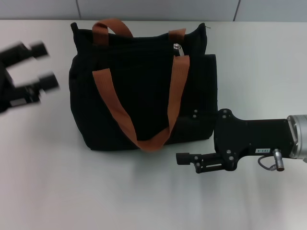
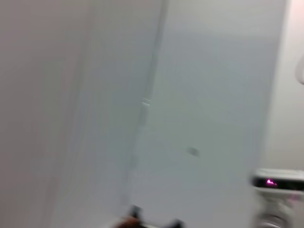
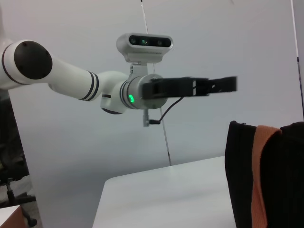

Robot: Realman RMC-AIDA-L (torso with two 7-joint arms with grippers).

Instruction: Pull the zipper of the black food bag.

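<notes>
White tabletop [image 1: 268,72] is carrying the black food bag [image 1: 139,96]; zipper [image 1: 177,48] is sitting top-right, nearer the right gripper [image 1: 184,158], fingers unclear; left gripper [image 1: 41,67] is hovering open.

White table [image 1: 268,72]; black food bag [image 1: 139,96] standing upright on it.

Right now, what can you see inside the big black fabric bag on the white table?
Nothing of its contents: the large black fabric tote with rust-brown straps hides them. Only the small silver zipper pull shows near its top edge.
</notes>
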